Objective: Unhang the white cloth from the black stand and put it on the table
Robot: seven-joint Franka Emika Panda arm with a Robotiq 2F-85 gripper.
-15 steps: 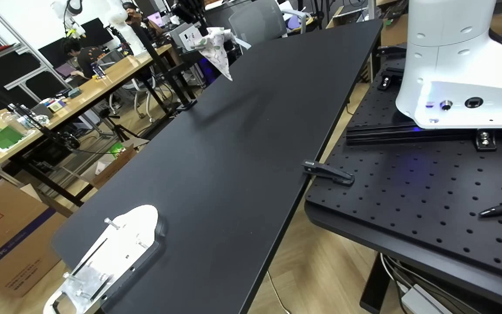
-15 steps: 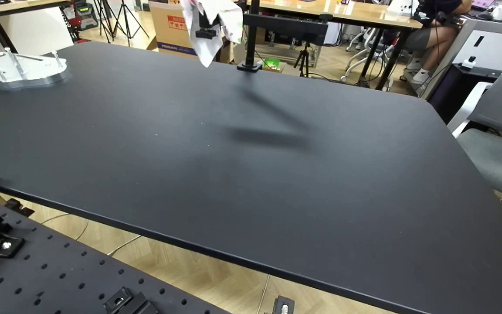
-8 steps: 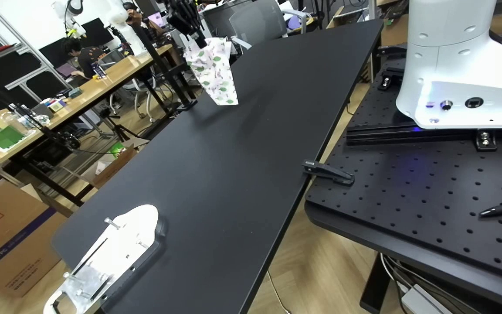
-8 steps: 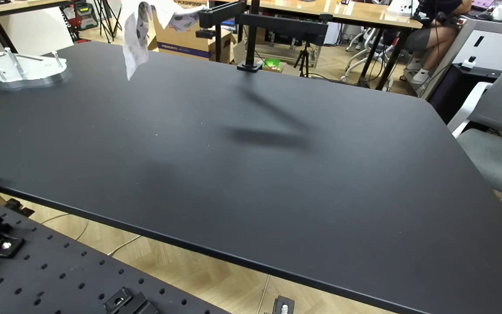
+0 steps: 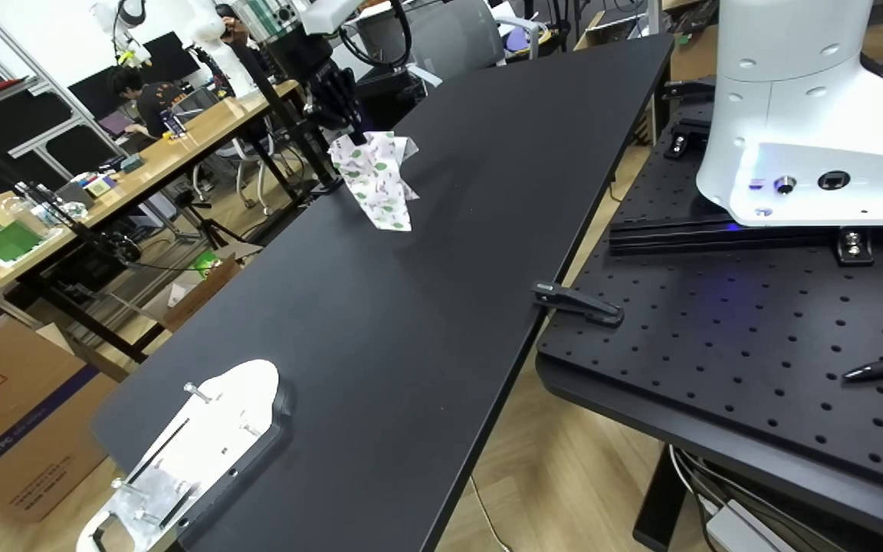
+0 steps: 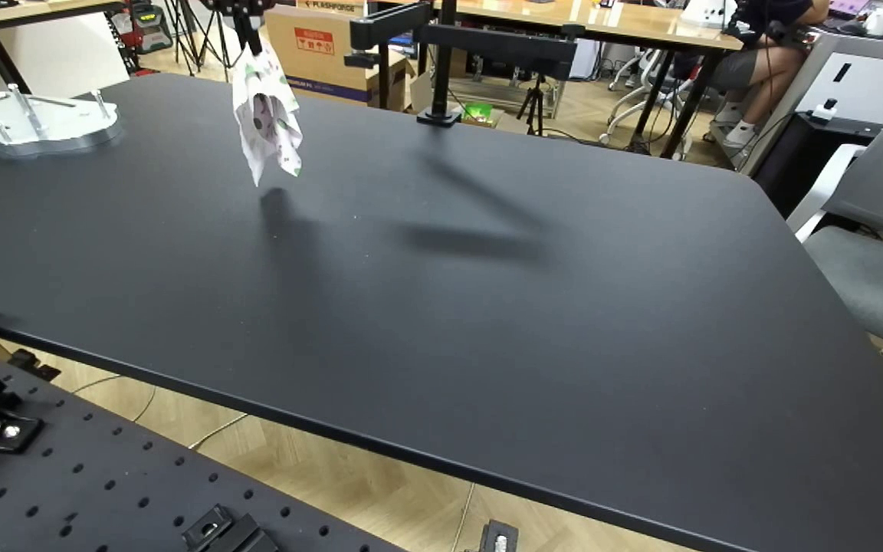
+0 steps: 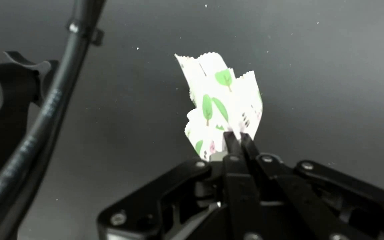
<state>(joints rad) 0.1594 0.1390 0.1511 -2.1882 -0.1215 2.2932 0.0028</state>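
The white cloth (image 5: 382,184) has a print of green leaves. My gripper (image 7: 237,136) is shut on it, with cloth pinched between the fingertips. The cloth hangs in folds below the gripper (image 6: 255,47) in both exterior views. Its lower corners are just above the black table (image 6: 487,345), with a shadow beneath; contact cannot be told for sure. In the wrist view the cloth (image 7: 212,90) spreads out beyond the fingertips. The black stand (image 6: 495,47) with its arms is at the table's far edge, apart from the cloth.
A white metal plate with upright posts (image 5: 196,445) lies at one end of the table; it also shows in an exterior view (image 6: 35,123). A black clamp (image 5: 579,303) sits on the table's near edge. A grey chair (image 6: 871,230) stands beyond the other end.
The gripper carried the cloth off the stand's arm, sideways away from the stand, then lowered it toward the table. The stand's arm end is bare now.
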